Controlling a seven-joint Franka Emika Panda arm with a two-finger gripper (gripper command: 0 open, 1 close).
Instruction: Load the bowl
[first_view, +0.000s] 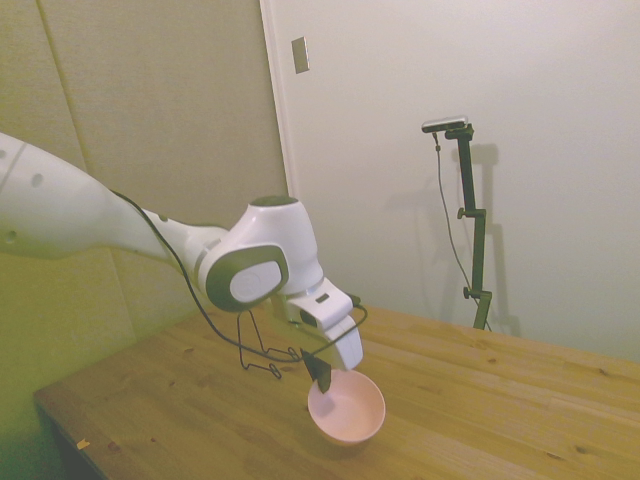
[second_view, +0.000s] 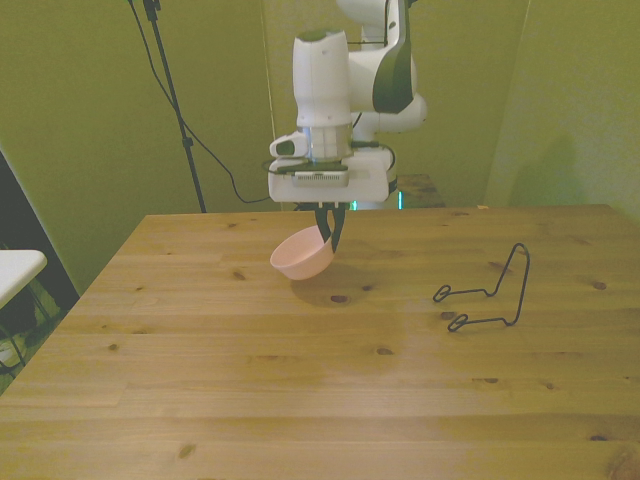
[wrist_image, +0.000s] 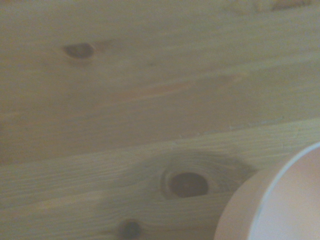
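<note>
gripping the bowl (second_view: 302, 256) by its rim, gripper (second_view: 329, 235) clamped together on the wall, tilted and lifted just above the table (second_view: 300, 400). carrying it rightward in the front view toward the wire rack (second_view: 490, 292), well apart; keeping 1 steady pinch, to then lower it gently into the rack.

the bowl (second_view: 302, 257) is hanging tilted just above the table (second_view: 300, 400), toward its far edge, with the gripper (second_view: 328, 236) pinching its rim. the wire rack (second_view: 492, 292) is standing on the table, well apart, toward the front view's right.
</note>
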